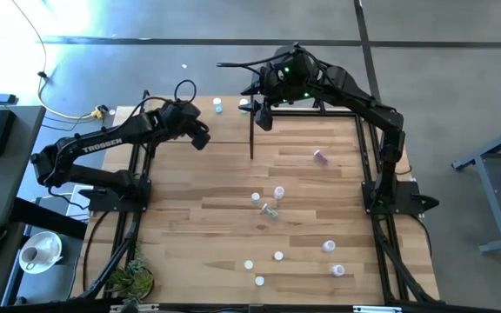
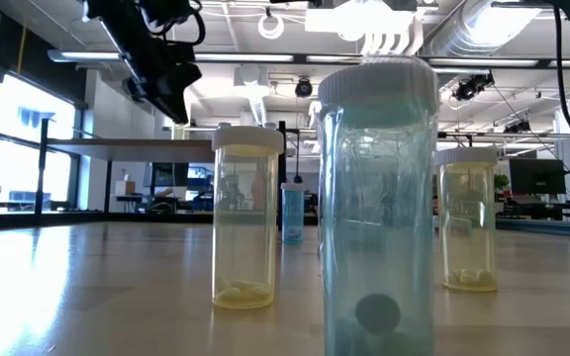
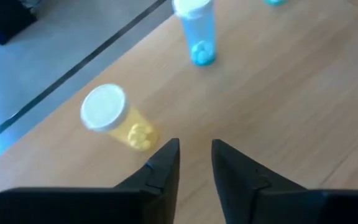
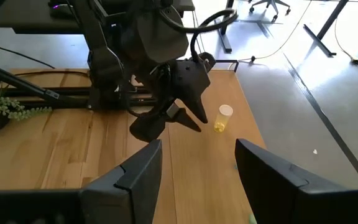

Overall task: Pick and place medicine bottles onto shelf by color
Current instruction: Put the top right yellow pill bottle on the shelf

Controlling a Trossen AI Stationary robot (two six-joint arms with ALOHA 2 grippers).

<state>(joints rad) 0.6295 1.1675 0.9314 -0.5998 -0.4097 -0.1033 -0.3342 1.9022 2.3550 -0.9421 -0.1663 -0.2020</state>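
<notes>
Yellow bottle (image 3: pixel 118 121) standing near the far-left corner of the wooden table (image 1: pixel 233 200), just ahead of the left gripper (image 3: pixel 195 155), whose fingers hover above it empty with a narrow gap between them; blue bottle (image 3: pixel 197 31) close by, other bottles (image 1: pixel 277 193) scattered mid-table and toward the front edge. Right gripper (image 4: pixel 197 165) part open and empty, raised over the far edge near the black posts (image 1: pixel 251 130) of the shelf. Step judged as closing the empty left gripper in the air: next move calls for bringing its fingers together.
</notes>
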